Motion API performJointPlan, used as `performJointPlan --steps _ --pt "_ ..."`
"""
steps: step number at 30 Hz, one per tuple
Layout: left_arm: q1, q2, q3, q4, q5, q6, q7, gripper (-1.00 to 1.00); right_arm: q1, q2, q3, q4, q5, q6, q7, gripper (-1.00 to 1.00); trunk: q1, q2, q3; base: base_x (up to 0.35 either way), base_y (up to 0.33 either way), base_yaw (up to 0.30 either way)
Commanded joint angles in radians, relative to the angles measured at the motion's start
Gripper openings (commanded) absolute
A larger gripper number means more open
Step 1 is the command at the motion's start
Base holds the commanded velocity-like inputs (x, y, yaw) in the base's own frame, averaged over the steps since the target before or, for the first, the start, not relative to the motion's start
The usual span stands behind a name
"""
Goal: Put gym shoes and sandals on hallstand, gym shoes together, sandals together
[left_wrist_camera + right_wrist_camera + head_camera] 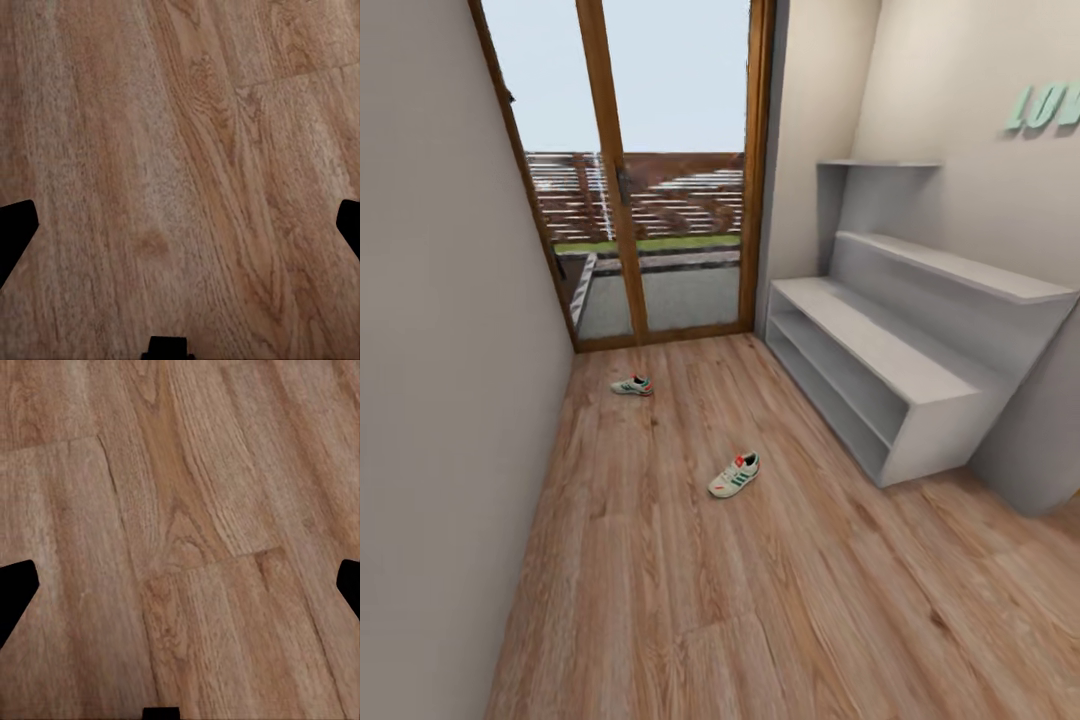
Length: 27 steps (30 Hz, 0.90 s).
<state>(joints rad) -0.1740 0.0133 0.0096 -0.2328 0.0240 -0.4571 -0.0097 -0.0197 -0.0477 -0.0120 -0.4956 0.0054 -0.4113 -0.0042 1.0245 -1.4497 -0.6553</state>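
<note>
Two white gym shoes with green stripes and red patches lie apart on the wood-plank corridor floor (760,600). One gym shoe (735,474) rests mid-floor, the other gym shoe (632,386) farther off near the glass door. The light-grey hallstand (880,365) stands along the right wall, its bench top and shelves bare. The sandals are out of view. In the left wrist view my left gripper (180,225) is open over bare planks, black fingertips (15,225) at the picture's edges. My right gripper (180,585) is likewise open above bare floor, with fingertips (15,589) spread wide.
A wood-framed glass door (660,170) closes the corridor's far end. A plain wall (440,400) runs along the left. Green letters (1045,105) hang on the right wall above the stepped shelves (950,262).
</note>
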Motion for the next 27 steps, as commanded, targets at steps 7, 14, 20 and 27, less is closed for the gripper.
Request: performJointPlan --steps 7,14,20,27 --pt "-0.001 -0.002 0.0 0.0 0.002 -0.003 -0.001 1.0 0.0 0.0 -0.002 0.0 0.001 -0.003 0.0 1.0 0.0 0.0 -0.009 0.314 0.138 0.217" --pt "-0.001 -0.002 0.0 0.0 0.002 -0.003 -0.001 1.0 0.0 0.0 -0.001 0.0 0.001 -0.003 0.0 1.0 0.0 0.0 -0.017 0.159 0.055 0.217" --pt "-0.001 -0.003 0.0 0.0 0.003 -0.003 -0.001 1.0 0.0 0.0 -0.001 0.0 0.001 -0.003 0.0 1.0 0.0 0.0 -0.024 0.021 0.007 0.217" --pt "-0.001 -0.003 0.0 0.0 0.003 -0.003 -0.001 1.0 0.0 0.0 -0.002 -0.001 0.001 -0.003 0.0 1.0 0.0 0.0 -0.031 0.003 0.001 0.216"
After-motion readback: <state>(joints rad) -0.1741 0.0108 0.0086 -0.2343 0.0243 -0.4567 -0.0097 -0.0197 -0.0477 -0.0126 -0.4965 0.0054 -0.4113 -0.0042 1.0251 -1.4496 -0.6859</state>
